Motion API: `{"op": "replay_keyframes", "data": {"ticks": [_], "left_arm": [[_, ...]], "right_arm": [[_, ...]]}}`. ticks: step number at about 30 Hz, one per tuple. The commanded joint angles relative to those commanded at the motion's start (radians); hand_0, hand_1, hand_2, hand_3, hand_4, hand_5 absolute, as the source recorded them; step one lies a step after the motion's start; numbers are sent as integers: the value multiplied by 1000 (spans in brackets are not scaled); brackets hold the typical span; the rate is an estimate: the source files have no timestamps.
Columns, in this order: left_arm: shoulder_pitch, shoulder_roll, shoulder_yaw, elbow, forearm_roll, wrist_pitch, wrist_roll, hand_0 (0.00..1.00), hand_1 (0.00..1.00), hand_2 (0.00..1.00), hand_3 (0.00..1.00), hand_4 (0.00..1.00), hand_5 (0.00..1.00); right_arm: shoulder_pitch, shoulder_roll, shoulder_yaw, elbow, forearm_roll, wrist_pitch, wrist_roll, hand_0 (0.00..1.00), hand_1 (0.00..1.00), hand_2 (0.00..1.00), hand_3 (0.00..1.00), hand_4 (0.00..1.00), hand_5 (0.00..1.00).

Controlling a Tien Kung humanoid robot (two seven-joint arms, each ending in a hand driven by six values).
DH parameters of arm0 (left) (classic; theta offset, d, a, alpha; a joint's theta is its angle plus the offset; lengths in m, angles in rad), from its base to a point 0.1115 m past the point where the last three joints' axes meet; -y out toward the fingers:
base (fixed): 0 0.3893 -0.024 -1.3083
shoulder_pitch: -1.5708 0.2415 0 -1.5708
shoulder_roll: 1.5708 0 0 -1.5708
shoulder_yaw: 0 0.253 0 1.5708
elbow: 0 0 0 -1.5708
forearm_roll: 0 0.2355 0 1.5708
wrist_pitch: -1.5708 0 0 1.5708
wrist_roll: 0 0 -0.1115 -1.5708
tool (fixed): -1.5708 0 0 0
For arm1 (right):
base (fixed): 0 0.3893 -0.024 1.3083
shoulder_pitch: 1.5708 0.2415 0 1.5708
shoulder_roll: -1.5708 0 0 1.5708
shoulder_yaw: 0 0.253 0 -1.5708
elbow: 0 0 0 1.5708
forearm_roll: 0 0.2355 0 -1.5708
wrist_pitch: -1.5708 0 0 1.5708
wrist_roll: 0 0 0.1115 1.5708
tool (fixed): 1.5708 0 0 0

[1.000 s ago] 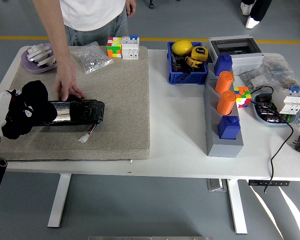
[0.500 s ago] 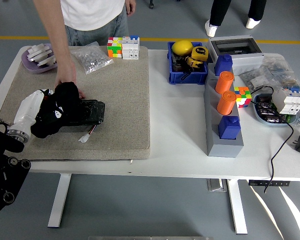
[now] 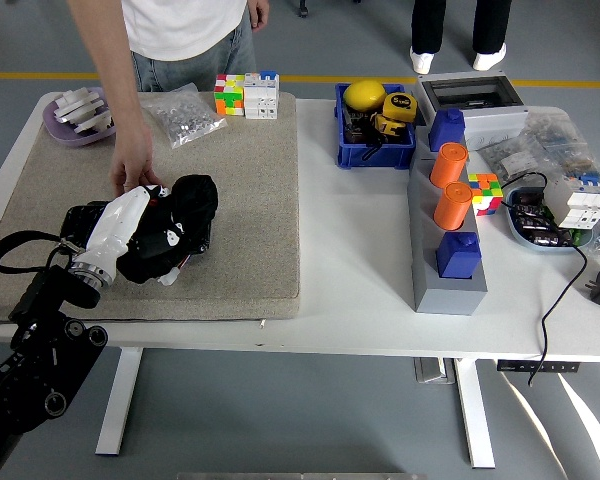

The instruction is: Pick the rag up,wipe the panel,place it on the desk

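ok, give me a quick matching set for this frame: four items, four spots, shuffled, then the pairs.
Items:
1. rag
2. yellow ball
3. orange cylinders
4. plastic bag

Spots:
A. in the blue bin
B. on the grey rack
C. far edge of the mat
D. under the left robot hand, on the panel

Pairs: 1-D, 2-A, 3-B, 4-C

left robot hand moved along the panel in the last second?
Yes. The left robot hand, with the black rag, has swept rightward along the panel, from its left end to its right end, nearer the tan mat's middle.
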Motion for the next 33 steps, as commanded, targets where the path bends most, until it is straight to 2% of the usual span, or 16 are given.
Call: {"op": "replay_keyframes", "data": {"ticks": [6, 13, 24, 33], "left_arm": [[1, -10, 24, -19, -9, 2, 2, 298, 178, 557, 376, 2, 2], [2, -9, 5, -15, -13, 5, -1, 298, 177, 557, 375, 2, 2], [27, -8, -97, 20, -6, 9, -12, 299, 178, 556, 375, 2, 2], [24, 18, -178, 65, 16, 8, -13, 306, 178, 555, 374, 2, 2]], "right_arm": [[-1, -1, -2, 0, 1, 0, -2, 757, 627, 685, 627, 998, 519], [-1, 0, -5, 0, -1, 1, -1, 758, 627, 685, 627, 998, 520], [-3, -2, -9, 0, 3, 2, -4, 759, 626, 685, 627, 998, 522], [-1, -1, -5, 0, -3, 3, -3, 759, 625, 685, 627, 998, 522]]}}
